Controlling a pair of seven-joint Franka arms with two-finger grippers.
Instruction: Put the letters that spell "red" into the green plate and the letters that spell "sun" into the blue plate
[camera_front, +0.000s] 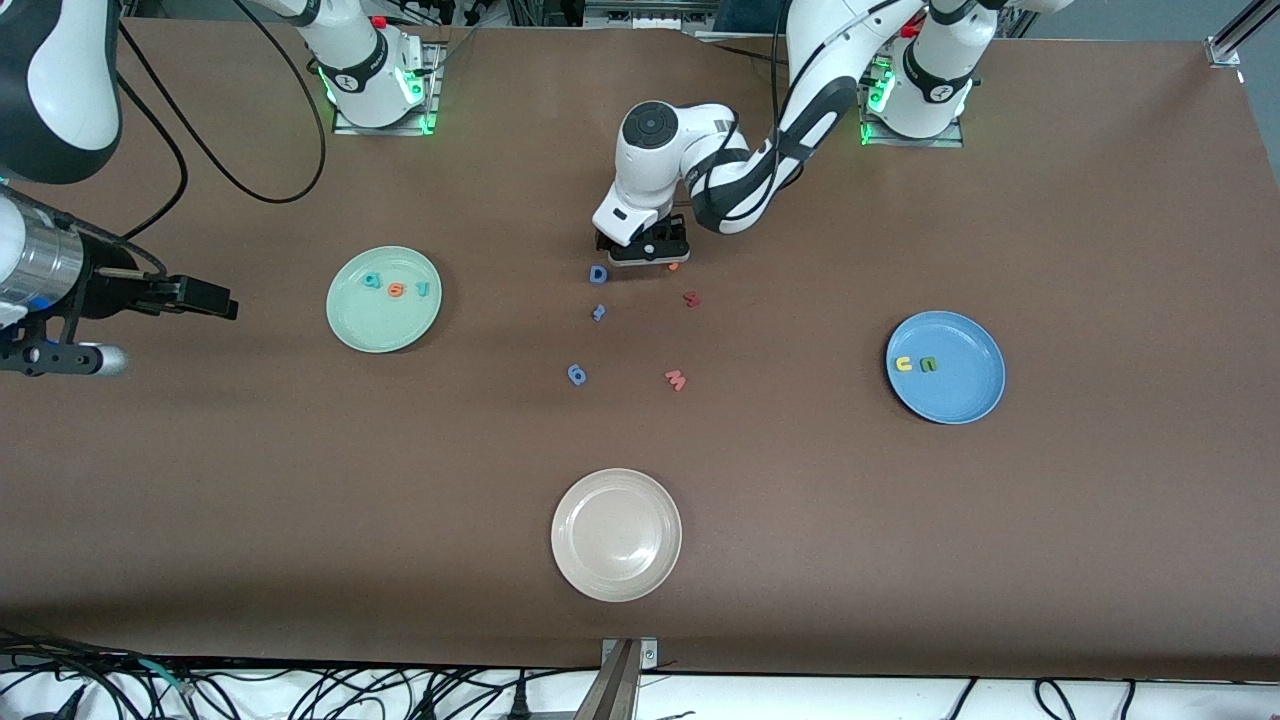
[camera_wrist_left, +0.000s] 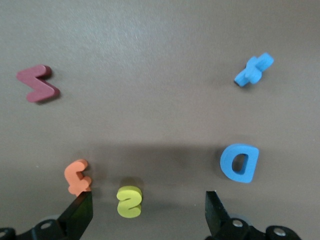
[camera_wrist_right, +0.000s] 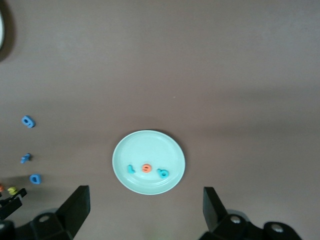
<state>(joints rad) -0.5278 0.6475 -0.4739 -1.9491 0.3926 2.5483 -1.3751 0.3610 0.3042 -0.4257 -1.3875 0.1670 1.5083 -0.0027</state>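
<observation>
The left gripper (camera_wrist_left: 145, 210) hangs low over the yellow s (camera_wrist_left: 129, 201), fingers spread, touching nothing. The u (camera_front: 903, 364) and n (camera_front: 929, 365) sit at nine o'clock in the blue plate (camera_front: 960, 400). The right gripper (camera_wrist_right: 145, 207) waits open, empty, above the green plate (camera_wrist_right: 145, 147).

From the front, my left gripper (camera_front: 648, 250) hid the yellow s (camera_wrist_left: 129, 201); my right arm ran off-frame.

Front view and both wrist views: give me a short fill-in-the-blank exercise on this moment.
1. The round pale mint-green plate holds ___ foam letters.
2. The round medium-blue plate holds the yellow u and the olive-green ___.
3. The open left gripper hangs over the yellow foam letter ___.

Missing: three; n; s
</observation>
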